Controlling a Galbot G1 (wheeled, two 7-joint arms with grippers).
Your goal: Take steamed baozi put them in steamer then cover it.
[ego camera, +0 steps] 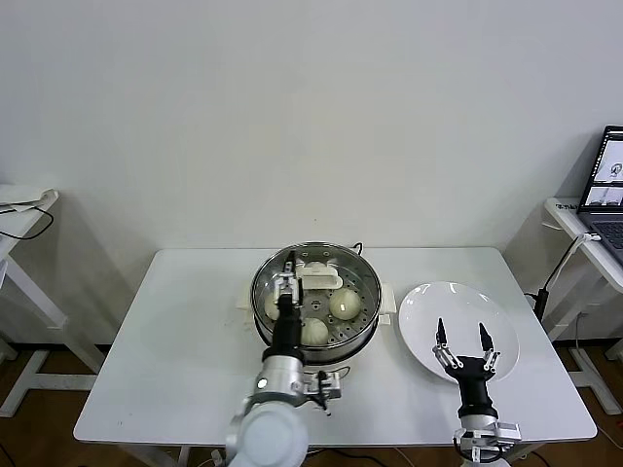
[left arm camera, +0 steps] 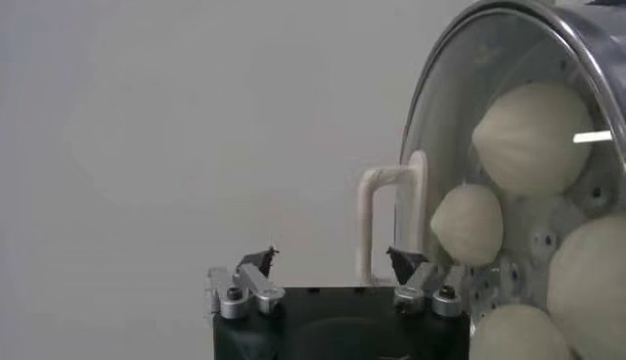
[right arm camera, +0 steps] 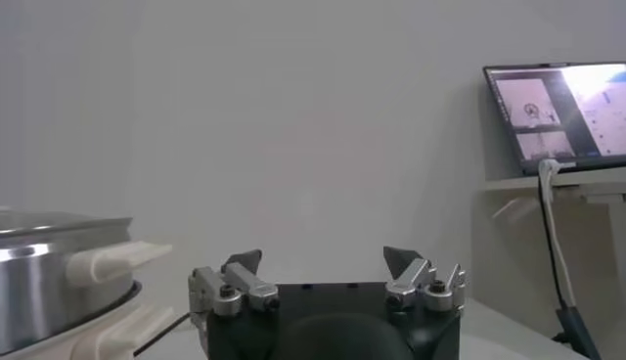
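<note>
White tabletop (ego camera: pixel 175 341) fills the near ground, and low at its front edge the right gripper (ego camera: pixel 463 338) hangs over the near side of a bare white plate (ego camera: pixel 428 302), fingers spread wide and holding nothing; its wrist view shows the same black tips (right arm camera: pixel 245 262) parted with only wall between them. To the left, the left gripper (ego camera: pixel 288 270) reaches out over the steamer (ego camera: pixel 362 327) (arm stretched from the robot's body straight across the near rim); its fingers look released, the tips (left arm camera: pixel 259 260) standing apart in the wrist view, and nothing is gripped. Inside the steel pot the steamed baozi (ego camera: pixel 344 304) rest on the perforated tray: four pale buns show in the left wrist view, one large (left arm camera: pixel 533 137), one smaller (left arm camera: pixel 468 223). Just past the gripper, toward the pot's far side, sits a cream-white handle (ego camera: pixel 319 276); the lid's glass cannot be made out here. Farther right, a laptop (ego camera: pixel 608 180) stands open on a side table.
</note>
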